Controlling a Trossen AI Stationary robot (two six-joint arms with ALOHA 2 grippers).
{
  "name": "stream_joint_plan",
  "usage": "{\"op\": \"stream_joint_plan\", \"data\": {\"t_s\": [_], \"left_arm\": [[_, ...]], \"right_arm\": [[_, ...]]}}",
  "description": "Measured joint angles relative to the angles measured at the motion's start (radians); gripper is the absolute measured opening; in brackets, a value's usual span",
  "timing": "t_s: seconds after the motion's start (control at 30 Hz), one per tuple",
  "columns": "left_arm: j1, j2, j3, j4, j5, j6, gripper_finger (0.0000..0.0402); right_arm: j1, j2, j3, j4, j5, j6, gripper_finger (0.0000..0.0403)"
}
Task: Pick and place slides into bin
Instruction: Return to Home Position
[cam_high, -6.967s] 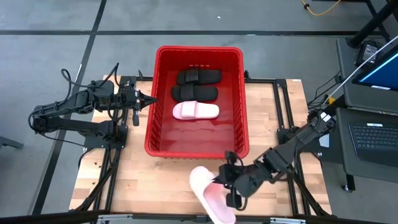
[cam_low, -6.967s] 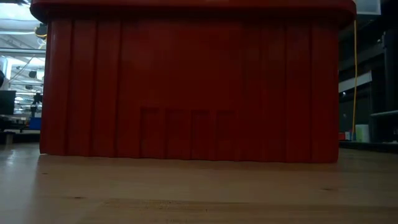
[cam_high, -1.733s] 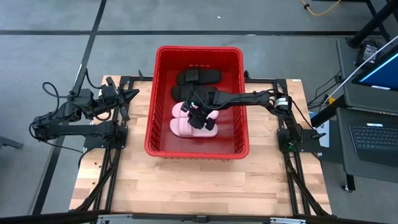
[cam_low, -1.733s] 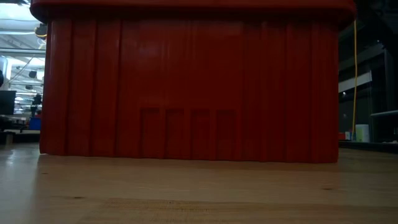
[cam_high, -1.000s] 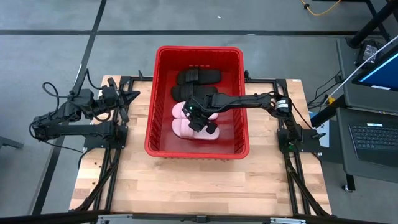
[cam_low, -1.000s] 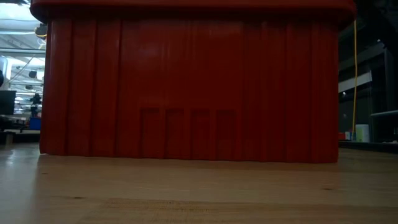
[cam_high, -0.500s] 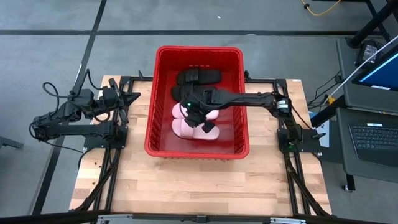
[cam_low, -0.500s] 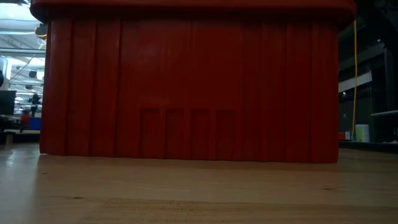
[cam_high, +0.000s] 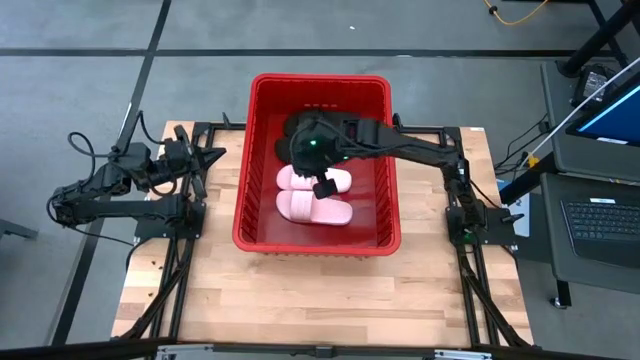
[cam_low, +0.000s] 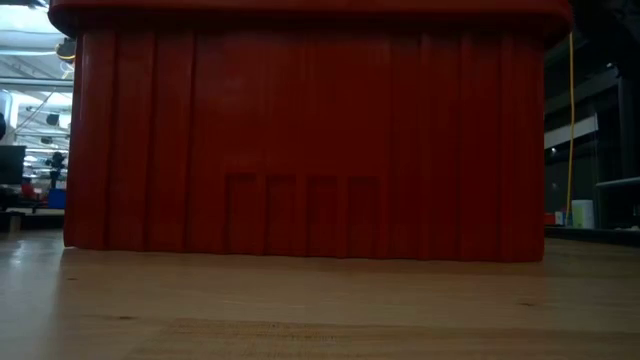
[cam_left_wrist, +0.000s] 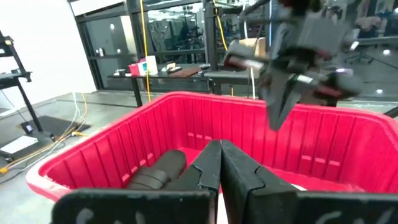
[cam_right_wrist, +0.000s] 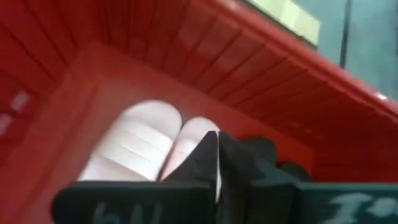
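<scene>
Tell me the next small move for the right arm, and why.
Probably lift the right tool straight up, clear of the rim of the bin, before retracting. It hangs shut and empty over the two pink slides, which already lie in the bin. The left tool waits shut beside the bin.

1. Left arm (cam_high: 150, 168): matte black jointed segments, with thin black cables (cam_high: 75, 143) looping off it.
2. Right arm (cam_high: 420, 150): same black build, small green light (cam_high: 311, 142) near its wrist.
3. Fingers (cam_left_wrist: 208, 165): dark, wedge-shaped, tapering to points.

Wooden table (cam_high: 300, 300), 1 laptop (cam_high: 603, 225) beside it, yellow cable (cam_high: 515, 12) on grey floor (cam_high: 80, 90).
</scene>
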Motion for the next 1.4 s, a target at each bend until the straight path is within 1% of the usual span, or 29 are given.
{"op": "stream_joint_plan", "data": {"t_s": [0.1, 0.2, 0.27, 0.4, 0.5, 0.53, 0.6, 0.63, 0.7, 0.77, 0.83, 0.93, 0.97, 1.0, 1.1, 1.2, 1.3, 1.4], "left_arm": [[0.000, -0.005, -0.001, -0.002, -0.013, 0.001, 0.0001], [0.000, -0.041, -0.060, 0.065, -0.005, 0.016, 0.0001], [0.000, -0.087, -0.127, 0.108, -0.003, 0.026, 0.0001], [0.000, -0.215, -0.262, 0.210, 0.020, 0.007, 0.0001], [0.000, -0.311, -0.341, 0.296, 0.037, 0.009, 0.0001], [0.000, -0.308, -0.354, 0.339, 0.039, 0.017, 0.0001], [-0.001, -0.307, -0.364, 0.337, 0.052, 0.040, 0.0001], [-0.001, -0.300, -0.362, 0.358, 0.077, 0.049, 0.0001], [-0.001, -0.282, -0.376, 0.391, 0.125, 0.045, 0.0002], [-0.001, -0.306, -0.405, 0.383, 0.153, 0.035, 0.0001], [-0.001, -0.310, -0.439, 0.480, 0.158, 0.011, 0.0002], [-0.001, -0.307, -0.495, 0.527, 0.158, -0.015, 0.0001], [-0.002, -0.304, -0.510, 0.554, 0.150, -0.015, 0.0001], [-0.001, -0.308, -0.521, 0.563, 0.118, -0.016, 0.0002], [-0.001, -0.309, -0.549, 0.551, -0.037, -0.015, 0.0001], [-0.001, -0.309, -0.573, 0.561, -0.126, -0.018, 0.0001], [-0.001, -0.309, -0.590, 0.549, -0.140, -0.022, 0.0002], [-0.001, -0.309, -0.608, 0.553, -0.132, -0.005, 0.0001]], "right_arm": [[0.020, -0.060, -0.042, 0.027, 0.033, 0.095, 0.0009], [0.048, -0.089, -0.045, 0.021, 0.083, 0.210, 0.0004], [0.072, -0.094, -0.047, 0.025, 0.103, 0.268, 0.0005], [0.122, -0.096, -0.048, 0.042, 0.104, 0.339, 0.0003], [0.146, -0.096, -0.048, 0.077, 0.106, 0.446, 0.0003], [0.154, -0.096, -0.048, 0.100, 0.116, 0.468, 0.0002], [0.172, -0.096, -0.049, 0.150, 0.163, 0.489, 0.0002], [0.182, -0.098, -0.058, 0.182, 0.180, 0.498, 0.0002], [0.201, -0.103, -0.095, 0.257, 0.194, 0.525, 0.0002], [0.224, -0.104, -0.138, 0.316, 0.217, 0.543, 0.0002], [0.245, -0.105, -0.195, 0.412, 0.248, 0.567, 0.0002], [0.277, -0.105, -0.265, 0.498, 0.293, 0.603, 0.0002], [0.288, -0.105, -0.284, 0.517, 0.311, 0.620, 0.0001], [0.298, -0.105, -0.305, 0.536, 0.336, 0.644, 0.0001], [0.333, -0.111, -0.354, 0.555, 0.441, 0.727, 0.0001], [0.372, -0.115, -0.399, 0.616, 0.558, 0.773, 0.0001], [0.405, -0.115, -0.443, 0.678, 0.685, 0.824, 0.0001], [0.426, -0.116, -0.511, 0.786, 0.717, 0.849, 0.0001]]}}
